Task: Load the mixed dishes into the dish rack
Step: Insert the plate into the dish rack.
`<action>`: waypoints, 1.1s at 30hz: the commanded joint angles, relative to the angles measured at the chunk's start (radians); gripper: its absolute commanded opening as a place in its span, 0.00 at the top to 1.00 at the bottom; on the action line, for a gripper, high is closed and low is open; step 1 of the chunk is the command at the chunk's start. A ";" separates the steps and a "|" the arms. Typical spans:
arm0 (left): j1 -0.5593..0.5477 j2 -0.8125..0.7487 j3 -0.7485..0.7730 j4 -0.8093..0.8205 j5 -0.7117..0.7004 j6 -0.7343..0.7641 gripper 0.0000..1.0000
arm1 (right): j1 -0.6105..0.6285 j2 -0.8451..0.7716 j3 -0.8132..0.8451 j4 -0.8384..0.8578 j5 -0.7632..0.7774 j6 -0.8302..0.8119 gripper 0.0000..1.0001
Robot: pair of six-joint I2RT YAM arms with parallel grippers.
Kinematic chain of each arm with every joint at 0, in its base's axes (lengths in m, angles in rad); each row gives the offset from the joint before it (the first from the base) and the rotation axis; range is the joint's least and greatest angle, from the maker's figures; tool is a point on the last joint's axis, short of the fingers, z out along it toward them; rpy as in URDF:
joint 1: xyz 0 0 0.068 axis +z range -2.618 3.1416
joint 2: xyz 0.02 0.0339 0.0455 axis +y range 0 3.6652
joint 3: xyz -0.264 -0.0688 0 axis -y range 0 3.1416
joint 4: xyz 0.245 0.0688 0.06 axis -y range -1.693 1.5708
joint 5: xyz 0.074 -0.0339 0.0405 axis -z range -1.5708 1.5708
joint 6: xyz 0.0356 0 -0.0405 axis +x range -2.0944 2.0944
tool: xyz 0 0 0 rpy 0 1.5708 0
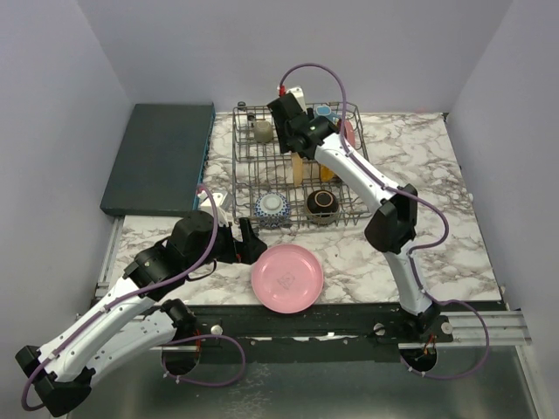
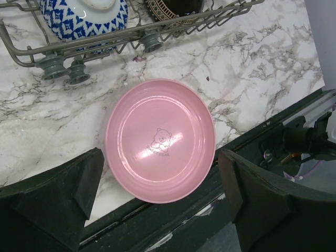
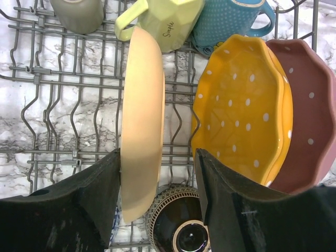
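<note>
A pink plate (image 1: 286, 278) lies flat at the table's near edge, with a bear print in the left wrist view (image 2: 160, 139). My left gripper (image 1: 258, 244) is open above its far-left side, fingers (image 2: 58, 199) wide apart, empty. The dish rack (image 1: 247, 166) holds a blue bowl (image 1: 272, 208), a brown bowl (image 1: 322, 204), mugs and plates. My right gripper (image 3: 160, 194) is open over the rack, jaws straddling an upright tan plate (image 3: 142, 121); the left finger touches it, the right stands apart. Beside it stand an orange dotted plate (image 3: 241, 110) and a dark pink dotted plate (image 3: 310, 115).
A yellow mug (image 3: 168, 21), blue mug (image 3: 231, 21) and olive-grey mug (image 3: 79, 13) sit at the rack's back. A dark teal slab (image 1: 162, 157) lies at the back left. The table's black front rail (image 2: 173, 220) runs just under the pink plate.
</note>
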 commanded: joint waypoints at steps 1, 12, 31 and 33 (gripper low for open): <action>0.002 0.001 -0.010 0.018 -0.023 0.008 0.01 | -0.003 -0.063 -0.021 0.013 -0.018 0.016 0.39; 0.004 0.030 0.001 0.015 -0.041 0.004 0.01 | -0.005 -0.186 -0.142 0.064 -0.199 0.067 0.39; 0.036 0.284 0.183 -0.116 -0.216 0.043 0.01 | -0.003 -0.514 -0.530 0.219 -0.364 0.043 0.39; 0.060 0.318 0.208 -0.132 -0.221 0.059 0.02 | -0.003 -0.543 -0.561 0.226 -0.378 0.042 0.39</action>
